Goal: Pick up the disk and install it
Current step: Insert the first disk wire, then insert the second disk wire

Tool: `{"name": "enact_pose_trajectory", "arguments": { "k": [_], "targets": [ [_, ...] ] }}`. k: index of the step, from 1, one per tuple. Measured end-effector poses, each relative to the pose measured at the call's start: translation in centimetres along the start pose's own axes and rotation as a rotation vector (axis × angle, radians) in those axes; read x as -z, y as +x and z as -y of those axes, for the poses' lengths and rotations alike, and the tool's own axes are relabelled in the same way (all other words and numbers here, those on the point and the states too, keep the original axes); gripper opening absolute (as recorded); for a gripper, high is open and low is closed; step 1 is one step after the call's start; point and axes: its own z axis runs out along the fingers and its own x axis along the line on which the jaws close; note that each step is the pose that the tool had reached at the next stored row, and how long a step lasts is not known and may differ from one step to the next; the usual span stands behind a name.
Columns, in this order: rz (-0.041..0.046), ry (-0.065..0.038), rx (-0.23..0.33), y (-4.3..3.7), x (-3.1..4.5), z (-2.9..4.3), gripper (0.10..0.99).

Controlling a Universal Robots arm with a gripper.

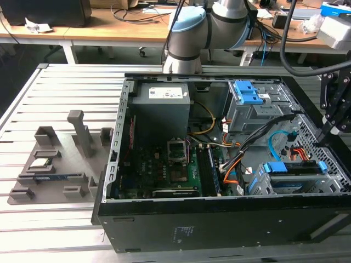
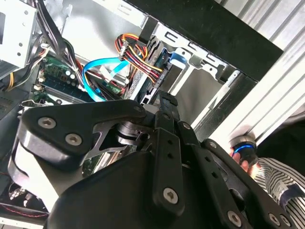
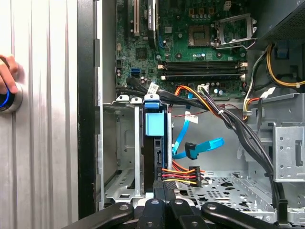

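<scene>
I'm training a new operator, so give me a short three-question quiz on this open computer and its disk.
1. True or false: the computer case is closed, with its side panel on.
2. What colour is the frame on the disk standing in the drive cage? A red, B blue, C yellow.
3. Fill in: in the first wrist view, a hand rests at a blue-lit ____ on the table.
Key: 1 false; 2 B; 3 button.
</scene>
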Motion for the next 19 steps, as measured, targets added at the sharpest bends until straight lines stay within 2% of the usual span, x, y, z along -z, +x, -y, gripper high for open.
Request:
{"name": "enact_pose_trajectory", "arguments": {
  "k": [10, 11, 12, 14, 15, 16, 17, 19],
  "targets": [
    [-0.0003, 0.000, 0.000, 0.00, 0.04, 0.00, 0.114],
    [-0.0003, 0.000, 0.000, 0.00, 0.04, 0.00, 0.173],
    [-0.0003, 0.000, 0.000, 0.00, 0.04, 0.00, 0.173],
    [-0.0003, 0.000, 0.000, 0.00, 0.05, 0.00, 0.294],
    [-0.0003, 0.000, 0.000, 0.00, 0.05, 0.00, 0.294],
    [-0.0002, 0.000, 0.000, 0.00, 0.05, 0.00, 0.361],
    [-0.0007, 0.000, 0.000, -0.12, 0.09, -0.02, 0.361],
    [-0.0007, 0.000, 0.000, -0.91, 0.13, -0.09, 0.361]
  ]
}}
